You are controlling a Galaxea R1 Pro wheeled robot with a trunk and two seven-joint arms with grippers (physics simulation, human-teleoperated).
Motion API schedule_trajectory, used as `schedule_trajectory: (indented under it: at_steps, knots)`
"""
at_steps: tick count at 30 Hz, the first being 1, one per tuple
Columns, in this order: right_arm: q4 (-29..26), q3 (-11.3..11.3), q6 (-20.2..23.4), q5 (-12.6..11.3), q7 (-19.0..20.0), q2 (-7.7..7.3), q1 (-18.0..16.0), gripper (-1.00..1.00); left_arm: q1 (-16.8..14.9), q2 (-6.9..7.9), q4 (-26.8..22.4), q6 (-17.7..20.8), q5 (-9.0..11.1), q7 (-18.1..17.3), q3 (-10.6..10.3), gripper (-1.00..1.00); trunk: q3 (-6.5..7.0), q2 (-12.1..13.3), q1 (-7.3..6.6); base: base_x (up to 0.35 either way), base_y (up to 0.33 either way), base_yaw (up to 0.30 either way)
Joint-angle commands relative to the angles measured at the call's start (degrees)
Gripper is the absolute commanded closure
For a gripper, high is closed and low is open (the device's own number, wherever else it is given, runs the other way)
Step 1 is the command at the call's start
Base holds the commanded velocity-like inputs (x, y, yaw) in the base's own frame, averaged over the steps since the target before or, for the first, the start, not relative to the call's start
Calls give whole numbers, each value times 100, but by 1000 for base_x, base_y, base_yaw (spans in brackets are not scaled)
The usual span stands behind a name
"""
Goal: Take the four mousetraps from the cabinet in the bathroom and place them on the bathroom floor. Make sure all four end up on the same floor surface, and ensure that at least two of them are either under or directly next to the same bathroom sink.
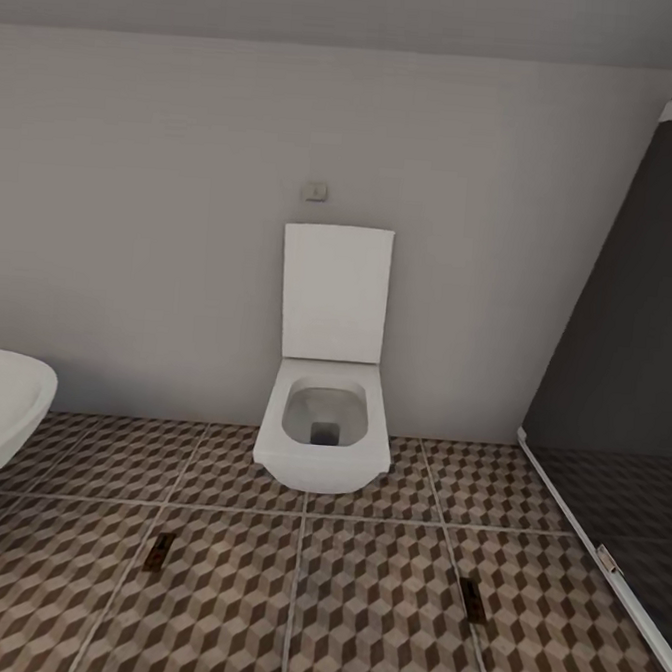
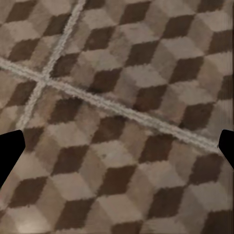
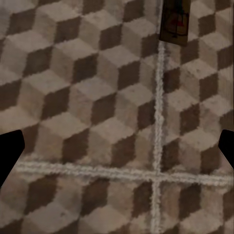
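Cube-patterned bathroom floor (image 1: 356,618) bears two flat rectangular mousetraps (image 1: 159,552).

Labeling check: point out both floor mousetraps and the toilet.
left mousetrap (image 1: 159,552): head view, middle of its board.
right mousetrap (image 1: 474,599): head view, middle of its board.
toilet (image 1: 325,431): head view, front rim of the bowl.

Left wrist – bathroom floor (image 2: 122,161) close up
Cube-pattern tiles, pale grout lines crossing; black fingertips (image 2: 9,151) at both edges – spread wide
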Motion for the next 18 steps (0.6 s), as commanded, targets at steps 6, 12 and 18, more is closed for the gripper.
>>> schedule_trajectory:
  at_steps: [6,12,18]
  knots:
    - [24,39,-35,12,-10,0,-10,-100,-9,7,25,-35,12,-34,45,-100,128,6,-17,0,0,0]
    - [24,39,-35,12,-9,0,-10,-100,-9,2,25,-35,10,-34,45,-100,261,14,-32,0,0,0]
    - [24,39,-35,12,-10,0,-10,-100,-9,1,25,-35,10,-34,45,-100,394,22,-47,0,0,0]
